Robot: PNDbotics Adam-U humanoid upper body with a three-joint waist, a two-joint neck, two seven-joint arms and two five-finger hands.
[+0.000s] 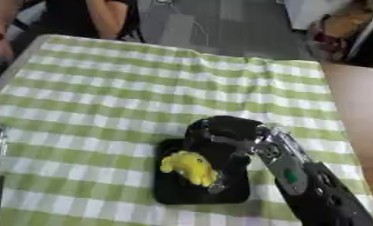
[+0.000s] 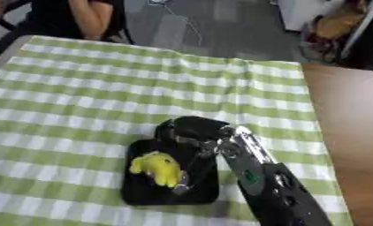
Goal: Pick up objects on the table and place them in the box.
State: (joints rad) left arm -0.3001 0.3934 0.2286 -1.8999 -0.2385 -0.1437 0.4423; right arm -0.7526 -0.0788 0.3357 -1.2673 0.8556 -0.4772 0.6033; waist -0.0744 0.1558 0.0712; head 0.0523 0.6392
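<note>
The robot's right hand comes in from the near right and hangs over a shallow black box on the green checked tablecloth, fingers curled down around a small yellow toy, possibly a duck, that sits at or just above the box's middle. The toy looks light, rounded and probably soft or rubbery with a smooth skin, so it is best pinched across its plump body rather than at a narrow end. The left hand shows only in part, at the far left edge of the left eye view.
</note>
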